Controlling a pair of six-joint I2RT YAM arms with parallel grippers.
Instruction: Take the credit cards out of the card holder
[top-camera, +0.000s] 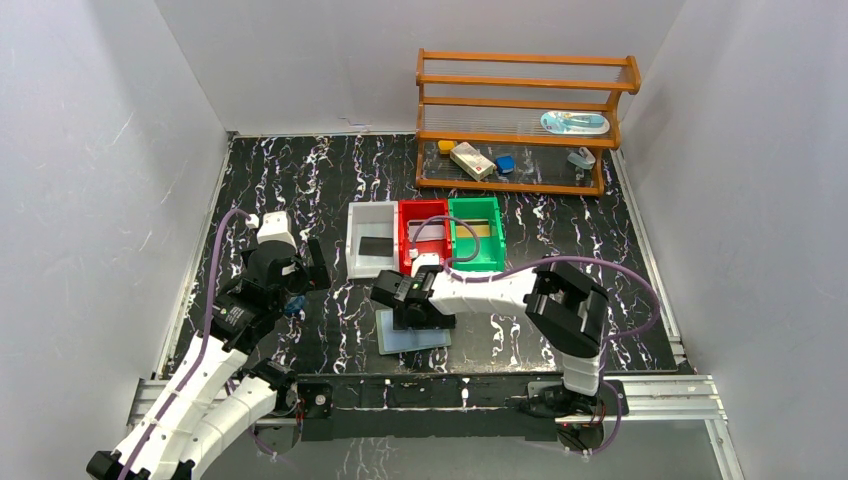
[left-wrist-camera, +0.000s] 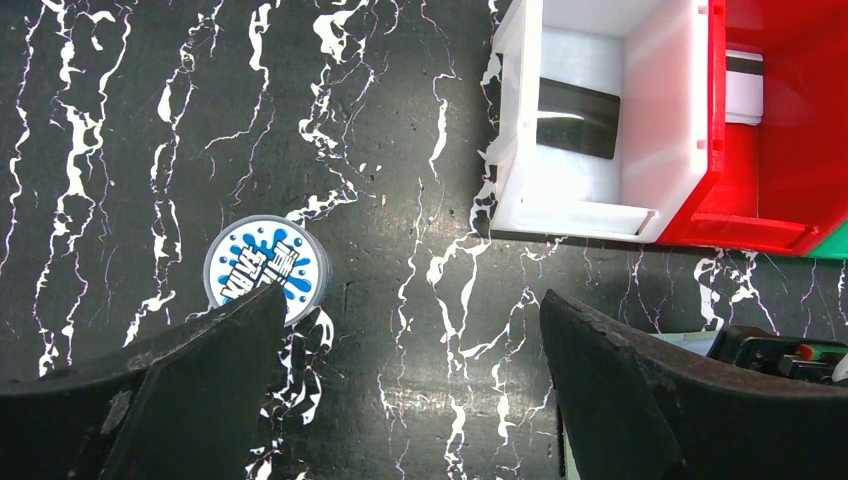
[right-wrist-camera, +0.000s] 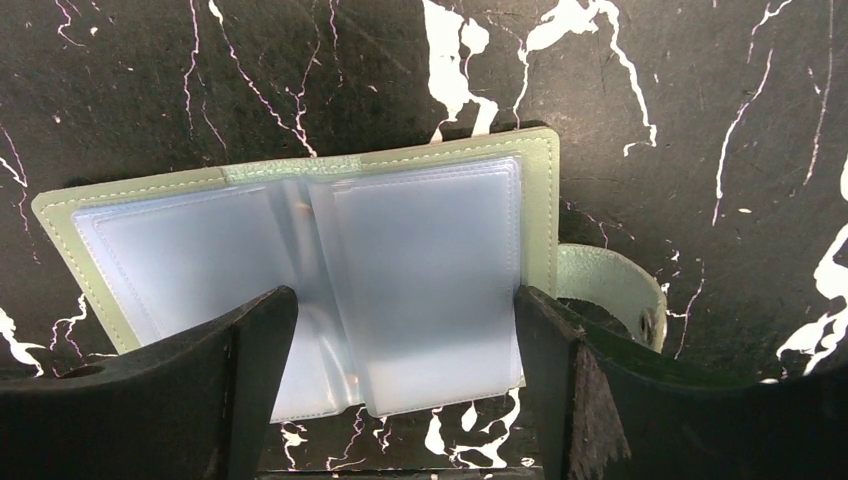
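Card holder (right-wrist-camera: 430, 270) lies opened flat on the black marbled table (top-camera: 300, 180), near the front edge and just in front of a row of three bins, with its clear pockets facing up. Its long side runs left to right, slightly tilted, and the small tab (right-wrist-camera: 612, 300) sticks out at the right end. In the right wrist view no card shows through either pocket on top. They look empty, though sleeves layered underneath could hide one.

The right gripper (right-wrist-camera: 400, 400) hangs directly over it, jaws spread wide and holding nothing. Its two fingers straddle the right-hand page, so the line between them runs along the holder's long side. Whether the fingertips touch the plastic cannot be told.

Behind the holder, the white bin (left-wrist-camera: 520, 150) contains a black card (left-wrist-camera: 577, 118) and the red bin (left-wrist-camera: 790, 150) a pale card (left-wrist-camera: 743, 95). The green bin (top-camera: 478, 262) holds something tan that may be another card.

The left gripper (left-wrist-camera: 410, 400) hovers well off to the left, jaws fully apart and empty, over bare table between a round blue-and-white tin (left-wrist-camera: 266, 270) and the white bin.

The right arm is plainly the nearer one, so any further work on the holder falls to it. Judging by the empty-looking pockets and the filled bins, the task seems close to finished. If a hidden sleeve needs checking, the jaws would have to turn across the holder's short side to catch a page edge.
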